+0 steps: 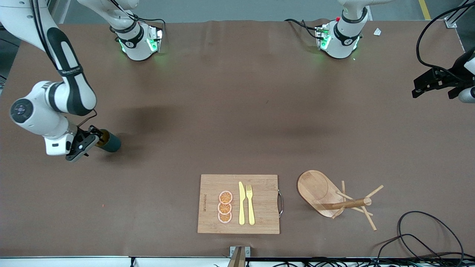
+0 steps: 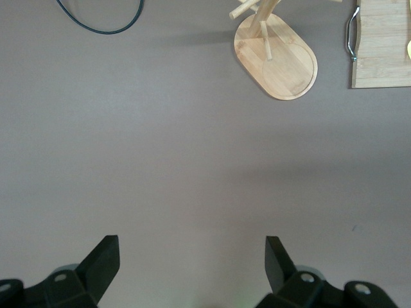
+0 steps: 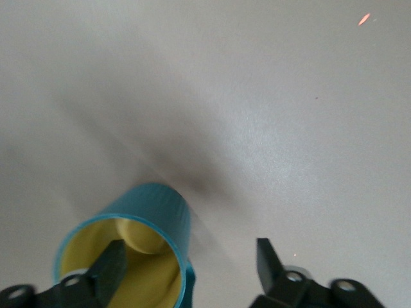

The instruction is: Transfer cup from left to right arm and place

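The dark teal cup (image 1: 111, 142) stands on the brown table at the right arm's end, its tan inside showing. My right gripper (image 1: 95, 142), on the white arm with black sections, is open around the cup's wall. In the right wrist view one of the fingers (image 3: 114, 262) is inside the cup (image 3: 157, 208) and the other is well outside it, so the right gripper (image 3: 190, 255) does not pinch the wall. My left gripper (image 1: 432, 92) is open and empty in the air over the left arm's end of the table. The left wrist view shows the left gripper (image 2: 192, 253) over bare table.
A bamboo cutting board (image 1: 259, 222) with orange slices, a yellow knife and a fork lies near the front camera. A wooden mug tree (image 1: 319, 189) stands upright beside it and also shows in the left wrist view (image 2: 282, 64). Black cables (image 1: 426, 237) loop at the left arm's near corner.
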`<state>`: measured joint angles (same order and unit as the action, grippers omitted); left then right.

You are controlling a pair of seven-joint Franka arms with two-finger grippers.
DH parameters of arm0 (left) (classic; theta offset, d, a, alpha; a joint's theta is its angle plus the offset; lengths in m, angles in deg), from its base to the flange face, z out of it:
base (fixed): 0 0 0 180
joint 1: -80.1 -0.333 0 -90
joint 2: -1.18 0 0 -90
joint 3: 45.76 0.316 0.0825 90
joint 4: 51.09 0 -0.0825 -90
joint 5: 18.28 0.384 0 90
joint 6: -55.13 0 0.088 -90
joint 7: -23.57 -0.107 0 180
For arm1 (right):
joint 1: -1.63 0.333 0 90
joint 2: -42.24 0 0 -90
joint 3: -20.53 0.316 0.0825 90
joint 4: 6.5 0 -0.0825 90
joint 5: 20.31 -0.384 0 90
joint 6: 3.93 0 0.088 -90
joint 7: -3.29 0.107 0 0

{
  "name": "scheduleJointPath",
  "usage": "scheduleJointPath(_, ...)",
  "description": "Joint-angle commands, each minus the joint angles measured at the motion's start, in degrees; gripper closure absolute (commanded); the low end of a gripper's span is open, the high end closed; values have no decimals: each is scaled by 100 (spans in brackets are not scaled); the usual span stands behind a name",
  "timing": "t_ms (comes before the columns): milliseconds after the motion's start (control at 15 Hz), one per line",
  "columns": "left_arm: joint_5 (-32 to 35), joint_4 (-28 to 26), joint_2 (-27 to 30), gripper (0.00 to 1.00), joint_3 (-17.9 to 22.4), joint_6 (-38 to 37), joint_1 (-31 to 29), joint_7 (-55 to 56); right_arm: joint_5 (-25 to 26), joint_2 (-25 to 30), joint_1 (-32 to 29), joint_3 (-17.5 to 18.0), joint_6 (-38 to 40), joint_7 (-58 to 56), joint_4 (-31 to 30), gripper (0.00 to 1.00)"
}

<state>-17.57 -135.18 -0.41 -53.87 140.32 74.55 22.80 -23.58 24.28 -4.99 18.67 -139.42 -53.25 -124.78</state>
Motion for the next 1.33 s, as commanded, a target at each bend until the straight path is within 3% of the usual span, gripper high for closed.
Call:
scheduleJointPath(0, -1, 15, 19, 0, -33, 33, -34, 32, -139, 178, 19, 89, 1030, 1008, 611, 0)
scheduleJointPath(267, -10, -11, 19, 0, -33, 85, -34, 32, -139, 371, 362, 81, 2479, 3135, 1472, 0)
scheduleJointPath(533, -36, -28, 36, 0, -51, 86, -34, 32, -77, 599, 398, 89, 3606, 4218, 2133, 0)
scheduleJointPath(867, -45, -248, 168, 0, -77, 77, -34, 32, 230, 1109, 477, 89, 4152, 4906, 2300, 0)
scheduleJointPath(1267, -282, -423, 326, 0, -165, 86, 10, 32, 222, 1057, 477, 81, 4909, 5399, 3310, 0)
